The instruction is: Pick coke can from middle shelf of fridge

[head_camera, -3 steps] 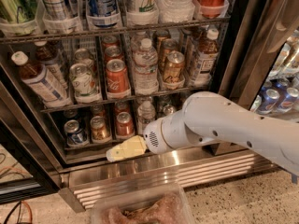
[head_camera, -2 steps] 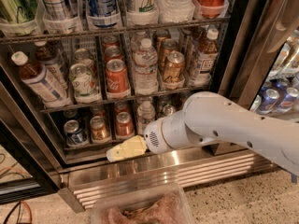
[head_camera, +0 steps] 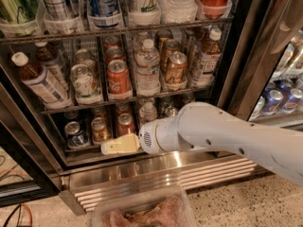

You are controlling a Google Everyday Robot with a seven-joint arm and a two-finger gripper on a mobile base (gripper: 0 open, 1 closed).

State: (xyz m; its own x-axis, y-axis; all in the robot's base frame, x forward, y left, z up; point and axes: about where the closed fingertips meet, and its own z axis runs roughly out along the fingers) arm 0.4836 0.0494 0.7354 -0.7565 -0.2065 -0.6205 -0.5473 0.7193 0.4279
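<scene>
Fingers of the gripper are wide open, seen edge-on as one pale-yellow wedge, holding nothing, with no gap showing between them. They point left from the end of the white arm, which reaches in from the lower right. The gripper sits low in front of the fridge, level with the front edge of the bottom shelf and just above the ribbed steel grille.

On the middle shelf, well above the gripper and apart from it, the coke can stands upright at the front of its wire lane, with more red cans lined up behind it. Just beside it on the left stands a green-and-white can. On its right is a clear water bottle, then a gold-brown can, then a brown bottle with a white cap. At the far left of that shelf a capped brown bottle leans tilted.

On the bottom shelf, three small cans stand just behind the fingers. A clear plastic tub with brownish contents sits at the lower edge. Blue cans show in the neighbouring cooler at right.
</scene>
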